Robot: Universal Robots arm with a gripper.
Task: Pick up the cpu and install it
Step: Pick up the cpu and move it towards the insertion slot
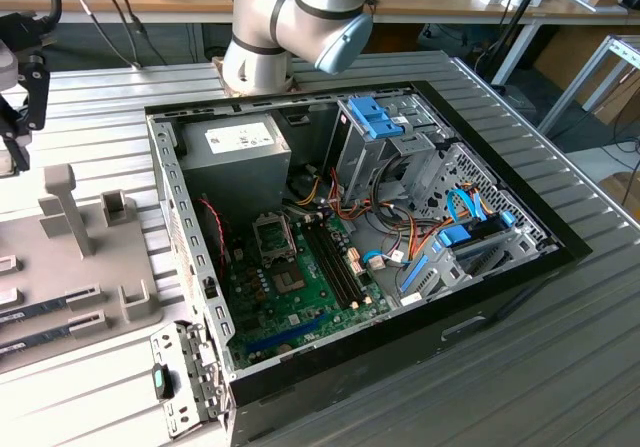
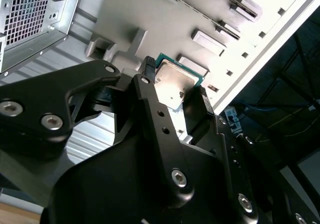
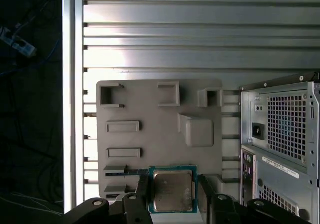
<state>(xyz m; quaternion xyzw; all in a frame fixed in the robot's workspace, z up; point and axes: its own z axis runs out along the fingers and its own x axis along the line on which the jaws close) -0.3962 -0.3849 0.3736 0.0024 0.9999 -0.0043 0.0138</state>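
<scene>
The cpu (image 3: 172, 190), a flat square chip with a silvery top and a thin green rim, sits between my gripper's (image 3: 173, 186) two black fingers (image 3: 142, 196), which press on its opposite edges. The second wrist view shows the same grip on the cpu (image 2: 176, 81), held over the grey parts tray (image 2: 150, 13). In the exterior view my gripper (image 1: 14, 145) hangs at the far left, above the tray (image 1: 130, 302) and apart from the open computer case (image 1: 190, 267). The green motherboard (image 1: 300, 287) lies inside the case, with its square socket (image 1: 275, 235) uncovered.
The tray (image 3: 160, 134) has several moulded pockets, and long dark memory sticks (image 1: 50, 307) lie in it. A grey power-supply box (image 1: 235, 147), a drive cage with blue clips (image 1: 385, 117) and loose cables (image 1: 400, 237) crowd the case. The arm's base (image 1: 265, 47) stands behind it on the slatted table (image 1: 560, 347).
</scene>
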